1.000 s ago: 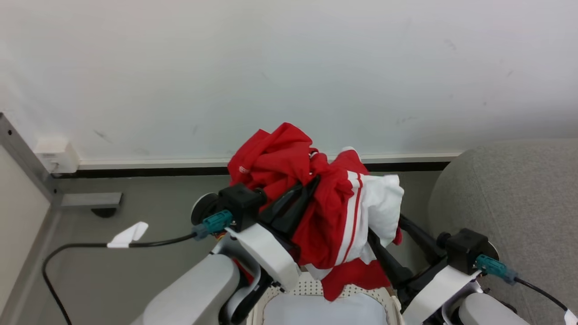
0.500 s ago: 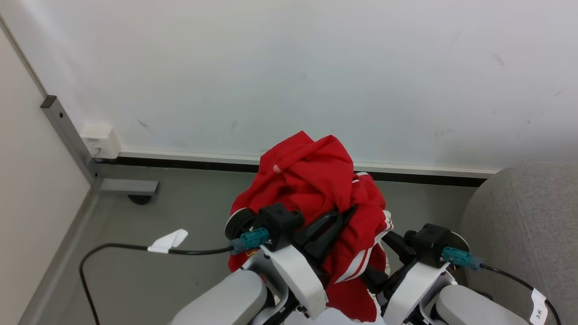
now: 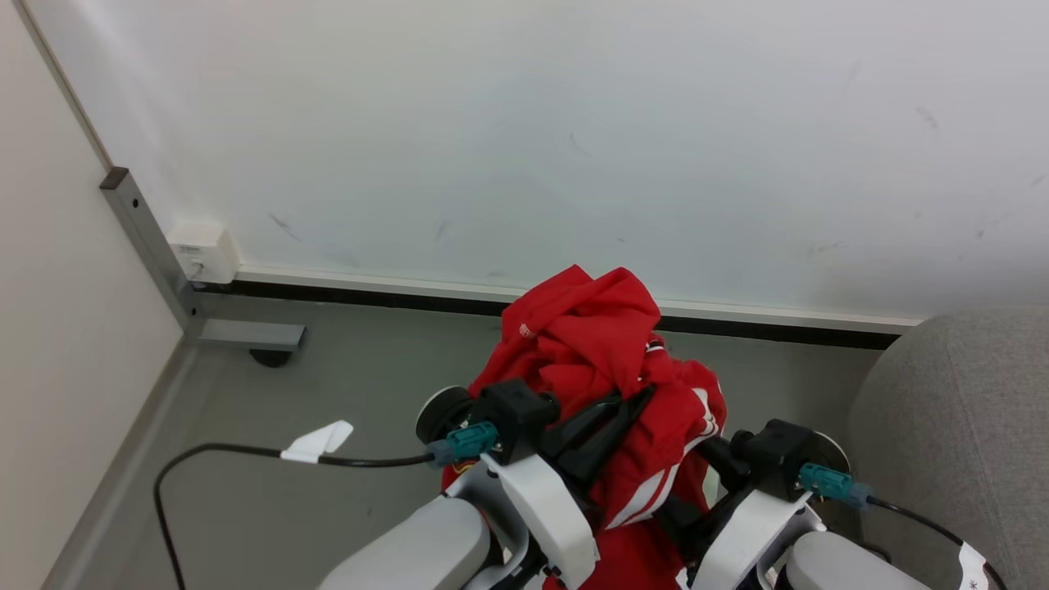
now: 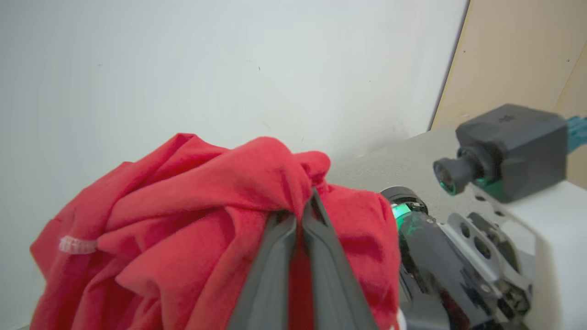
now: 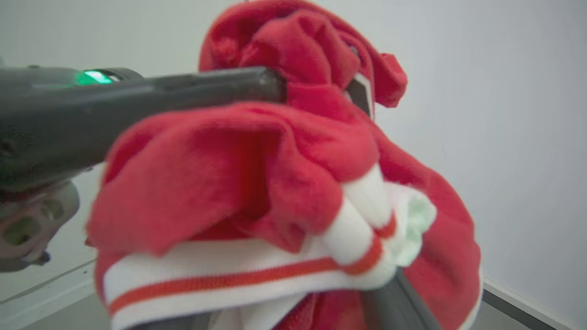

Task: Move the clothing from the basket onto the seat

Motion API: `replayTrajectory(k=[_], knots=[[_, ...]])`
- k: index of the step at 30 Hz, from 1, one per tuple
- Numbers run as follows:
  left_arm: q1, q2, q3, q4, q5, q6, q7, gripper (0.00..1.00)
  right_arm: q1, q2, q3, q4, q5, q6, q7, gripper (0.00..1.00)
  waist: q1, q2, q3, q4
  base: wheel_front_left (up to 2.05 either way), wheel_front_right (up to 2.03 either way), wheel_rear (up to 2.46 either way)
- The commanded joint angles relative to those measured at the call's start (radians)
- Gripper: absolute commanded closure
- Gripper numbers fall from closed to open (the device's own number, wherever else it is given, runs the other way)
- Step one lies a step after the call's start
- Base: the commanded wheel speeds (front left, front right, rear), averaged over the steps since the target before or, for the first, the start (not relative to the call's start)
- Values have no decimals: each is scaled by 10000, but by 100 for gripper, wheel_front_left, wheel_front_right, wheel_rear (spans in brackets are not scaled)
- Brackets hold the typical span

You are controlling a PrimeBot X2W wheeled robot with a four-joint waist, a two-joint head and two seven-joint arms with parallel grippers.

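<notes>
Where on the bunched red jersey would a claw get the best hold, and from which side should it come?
Probably the thick gathered fold near the top of the jersey, approached from below and pointing upward. The cloth bunches there and drapes downward, and the left claw is shut on just such a fold. The striped hem looks looser.

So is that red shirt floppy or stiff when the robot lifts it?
Probably floppy: the jersey bunches in folds and droops around the left gripper. Likely light too, since a pinch between thin fingers seems to hold it up. Loose ends may snag.
</notes>
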State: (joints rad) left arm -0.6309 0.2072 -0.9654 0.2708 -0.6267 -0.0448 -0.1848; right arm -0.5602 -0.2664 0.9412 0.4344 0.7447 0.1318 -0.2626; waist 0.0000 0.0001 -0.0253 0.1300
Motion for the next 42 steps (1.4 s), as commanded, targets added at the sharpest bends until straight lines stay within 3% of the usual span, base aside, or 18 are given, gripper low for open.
replayTrajectory(k=[1, 3, 5, 7, 8, 11, 12, 13, 14, 16, 17, 18, 42], knots=[[97, 19, 22, -21, -23, -2, -21, 100, 136, 17, 202, 295, 253, -21, -12, 51, 0, -1, -5, -6, 0, 0, 0], [89, 17, 22, -36, -51, 9, -24, 100, 31, 30, 485, 704, 449, -21, -12, 54, 0, -1, -15, -16, 0, 0, 0], [80, 18, 14, -66, -67, 30, -20, 100, -170, 117, 637, 924, 593, -21, -12, 51, 0, -1, -22, -31, 0, 0, 0], [68, 24, 8, -93, -68, 47, -21, 100, -272, 204, 620, 1044, 678, -21, -12, 13, 0, -1, -21, -41, 0, 0, 0], [61, 27, 1, -102, -69, 57, -22, 100, -305, 247, 560, 1060, 676, -21, -13, 5, 0, -1, -19, -44, 0, 0, 0], [48, 42, -21, -118, -88, 60, -13, 100, -368, 351, 335, 1042, 560, -21, -14, 0, 0, -1, -13, -41, 0, 0, 0], [43, 46, -29, -128, -93, 62, -8, 100, -385, 382, 278, 1048, 534, -21, -14, 4, 0, -1, -7, -35, 0, 0, 0], [35, 48, -36, -137, -100, 61, -4, 100, -399, 408, 224, 1058, 481, -21, -13, 21, 0, -1, -2, -27, 0, 0, 0], [26, 49, -42, -144, -107, 63, -2, 100, -407, 435, 176, 1077, 453, -21, -14, 45, 0, -1, 4, -19, 0, 0, 0], [6, 49, -38, -158, -99, 76, -15, 100, -407, 481, 144, 1180, 438, -21, -13, 66, 0, -1, 17, -1, 0, 0, 0], [-8, 49, -35, -163, -94, 82, -24, 100, -427, 506, 132, 1243, 428, -21, -15, 91, 0, -1, 23, 9, 0, 0, 0], [-21, 49, -35, -166, -101, 85, -30, 100, -446, 523, 137, 1323, 422, -21, -15, 100, 0, -1, 28, 21, 0, 0, 0], [-43, 198, -3, -65, -216, 276, -160, 100, -68, 334, -412, 823, 130, -21, -18, 100, 0, -1, 81, -249, 0, 0, 0]])
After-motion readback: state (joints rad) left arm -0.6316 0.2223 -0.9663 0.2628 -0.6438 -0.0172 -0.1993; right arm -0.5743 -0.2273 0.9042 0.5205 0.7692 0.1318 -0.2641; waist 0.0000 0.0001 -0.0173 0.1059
